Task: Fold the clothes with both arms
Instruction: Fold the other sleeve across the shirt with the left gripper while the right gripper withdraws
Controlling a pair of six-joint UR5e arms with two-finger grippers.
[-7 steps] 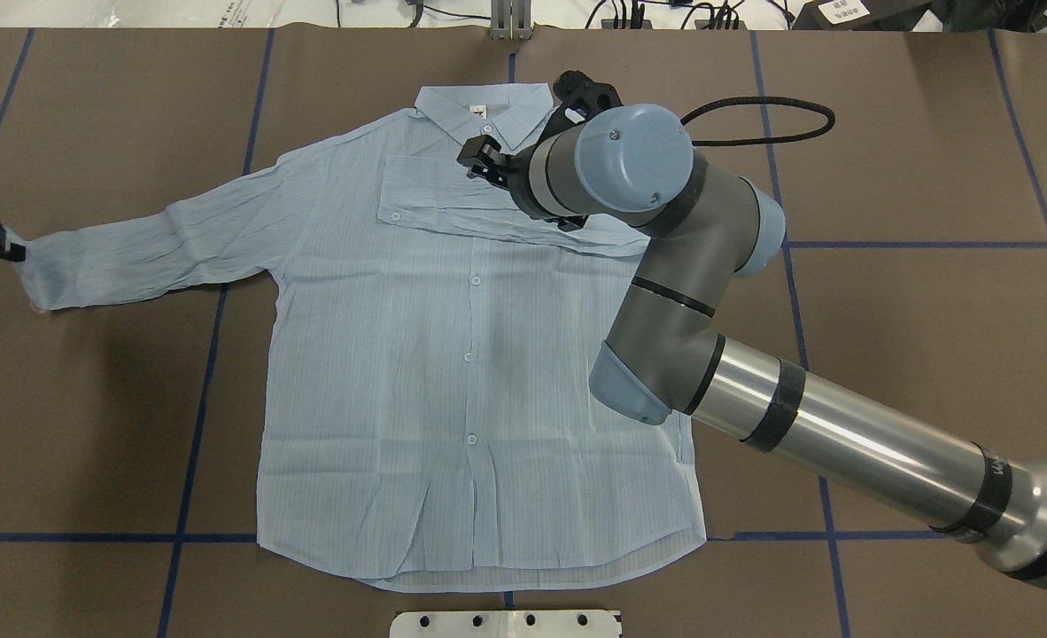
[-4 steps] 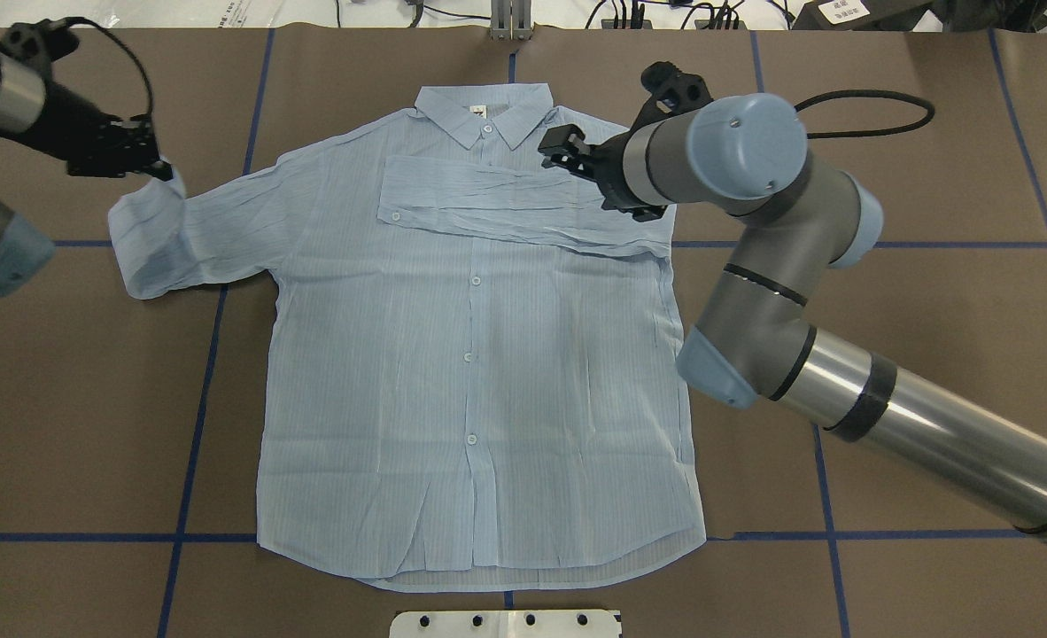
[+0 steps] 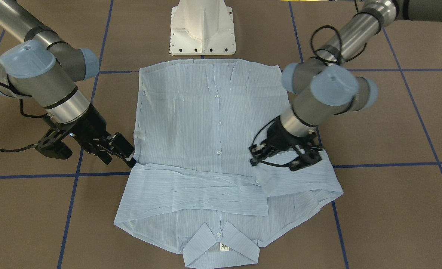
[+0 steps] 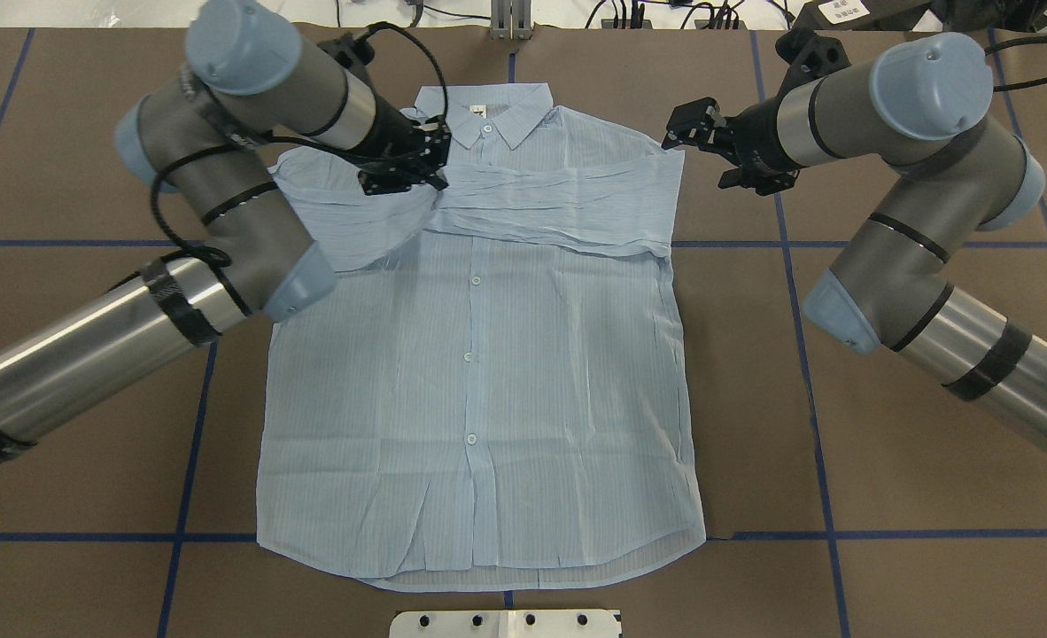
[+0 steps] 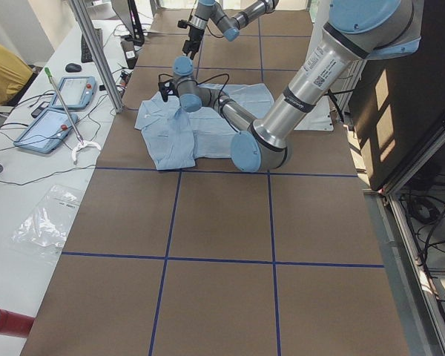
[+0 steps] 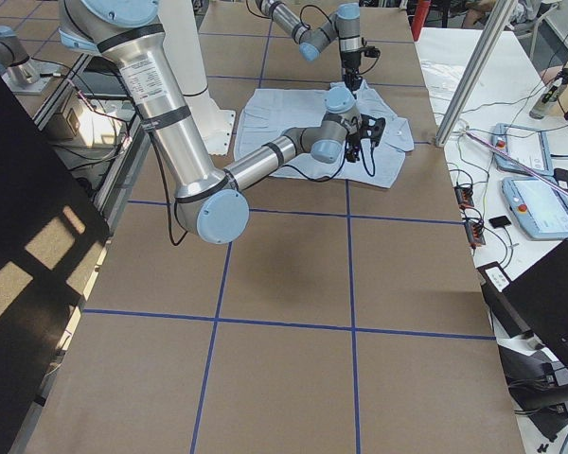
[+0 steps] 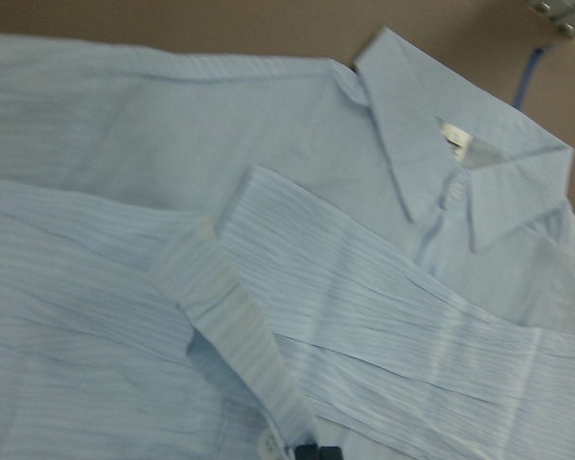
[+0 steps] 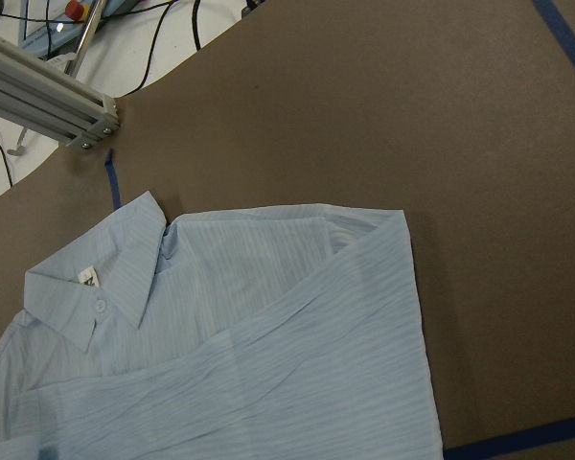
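Overhead opposite front; sides distant; both wrists close above shared collar.

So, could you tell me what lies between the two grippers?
In the overhead view, only the shirt lies between the left gripper and right gripper: its chest below the collar, a sleeve folded across.

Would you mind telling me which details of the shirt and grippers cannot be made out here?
Neck label: print too small in the overhead view, blurred in the left wrist view.
Left gripper: where it pinches the cuff of the shirt is cut off by the left wrist view's bottom edge.
Right gripper: none of it shows in the right wrist view.
Both side views: grippers too small to judge.
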